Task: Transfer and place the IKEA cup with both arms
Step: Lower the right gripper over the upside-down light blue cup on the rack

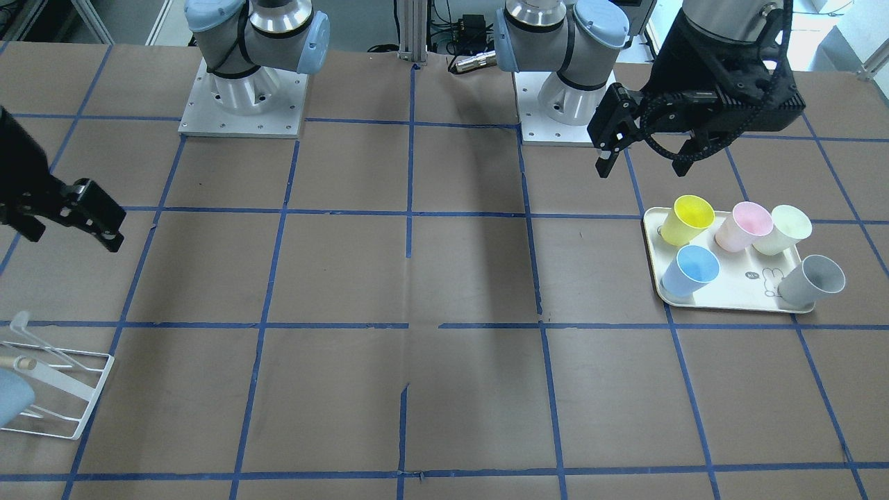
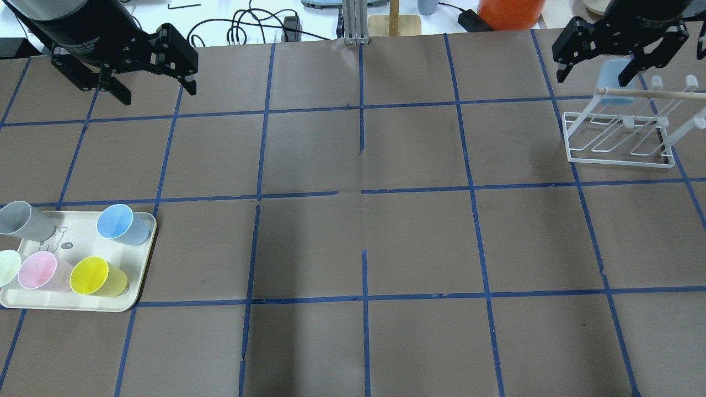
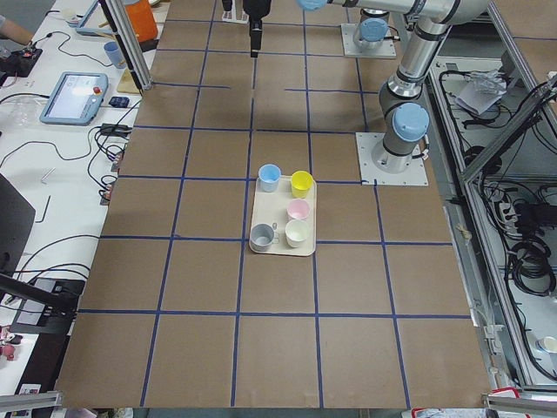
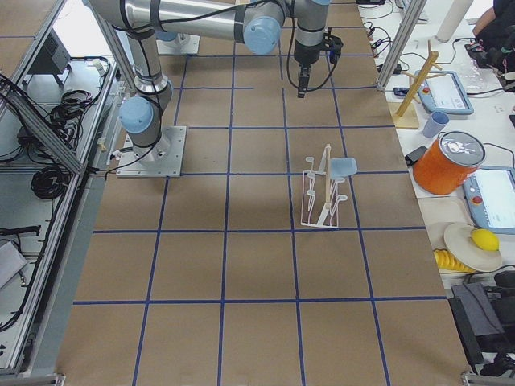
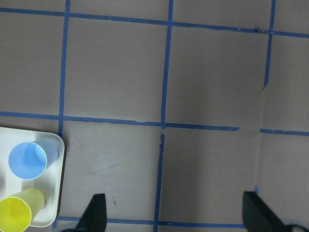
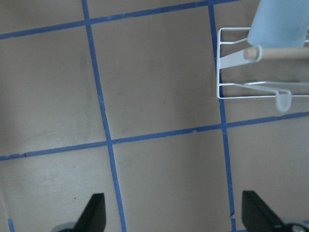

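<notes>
One light-blue IKEA cup stands upright on the cream tray, also seen in the front view and the left wrist view. A second light-blue cup hangs upside down on the white wire rack, also seen in the right wrist view. My left gripper is open and empty, high above the table beyond the tray. My right gripper is open and empty, raised beside the rack and apart from its cup.
The tray also holds a yellow cup, a pink cup, a pale green cup and a grey cup. An orange container and cables lie beyond the table's far edge. Blue tape lines grid the brown table.
</notes>
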You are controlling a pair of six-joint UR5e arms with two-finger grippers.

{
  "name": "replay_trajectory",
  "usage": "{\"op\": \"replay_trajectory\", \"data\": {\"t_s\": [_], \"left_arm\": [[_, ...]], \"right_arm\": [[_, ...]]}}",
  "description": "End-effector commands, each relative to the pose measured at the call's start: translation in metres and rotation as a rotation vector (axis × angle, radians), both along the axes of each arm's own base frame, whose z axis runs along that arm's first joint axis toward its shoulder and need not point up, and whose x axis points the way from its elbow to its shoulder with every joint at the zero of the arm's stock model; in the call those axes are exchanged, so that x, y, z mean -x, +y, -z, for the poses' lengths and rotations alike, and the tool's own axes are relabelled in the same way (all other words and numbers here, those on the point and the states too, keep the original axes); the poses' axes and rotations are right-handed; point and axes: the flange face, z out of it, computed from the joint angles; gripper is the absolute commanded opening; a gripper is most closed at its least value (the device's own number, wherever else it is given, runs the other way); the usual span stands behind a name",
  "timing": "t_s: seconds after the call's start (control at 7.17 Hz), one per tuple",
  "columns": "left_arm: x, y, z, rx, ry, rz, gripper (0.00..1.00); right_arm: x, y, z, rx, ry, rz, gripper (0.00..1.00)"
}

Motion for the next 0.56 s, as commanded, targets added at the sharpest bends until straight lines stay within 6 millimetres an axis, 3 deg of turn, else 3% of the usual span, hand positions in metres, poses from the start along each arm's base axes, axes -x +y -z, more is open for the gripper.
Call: {"op": "replay_trajectory", "data": {"t_s": [0.0,0.14,0.42], "left_arm": [[0.000,0.001,-0.001,0.003,0.000,0.000,1.00],[0.000,0.001,-0.001,0.001,0.000,0.000,1.00],[0.000,0.001,-0.001,0.001,0.000,0.000,1.00]], "right_arm": [[0.028,-0.035,-0.006,0.025,0.017,-0.045,1.00],[0.051,-0.047,0.005,0.021,0.009,-0.035,1.00],[0.072,-0.077,0.013,0.028,0.016,-0.073,1.00]]}}
